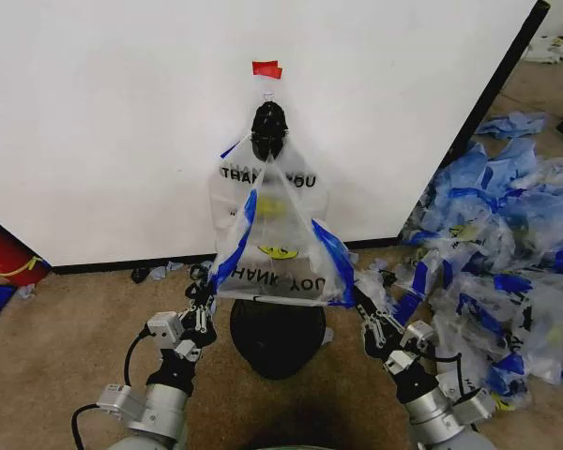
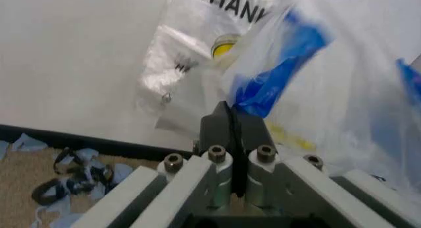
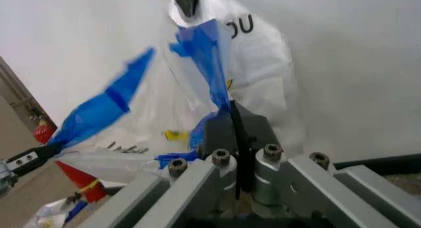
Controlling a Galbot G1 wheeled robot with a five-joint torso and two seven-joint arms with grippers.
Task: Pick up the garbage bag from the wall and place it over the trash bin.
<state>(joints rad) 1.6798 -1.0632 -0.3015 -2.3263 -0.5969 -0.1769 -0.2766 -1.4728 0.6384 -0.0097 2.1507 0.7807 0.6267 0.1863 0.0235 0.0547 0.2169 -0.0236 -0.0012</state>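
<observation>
The garbage bag (image 1: 277, 253), clear with a "THANK YOU" print, a yellow smiley and blue tape edges, hangs in front of the white wall (image 1: 122, 122). Its top reaches up toward a black knot-like lump (image 1: 269, 129). Its lower part is stretched wide between my two grippers. My left gripper (image 1: 206, 289) is shut on the bag's left blue edge (image 2: 276, 75). My right gripper (image 1: 357, 298) is shut on the right blue edge (image 3: 210, 55). In the wrist views both the left gripper (image 2: 227, 110) and the right gripper (image 3: 231, 110) are pressed together on plastic. The black mesh trash bin (image 1: 277, 342) stands on the carpet directly below the stretched bag.
Red tape (image 1: 266, 68) marks the hook above the lump, and another printed bag (image 1: 305, 183) hangs behind. A big heap of clear-and-blue bags (image 1: 507, 253) lies to the right. A red object (image 1: 5, 253) sits at the wall's left foot. Black scraps (image 2: 66, 181) lie by the wall's black strip.
</observation>
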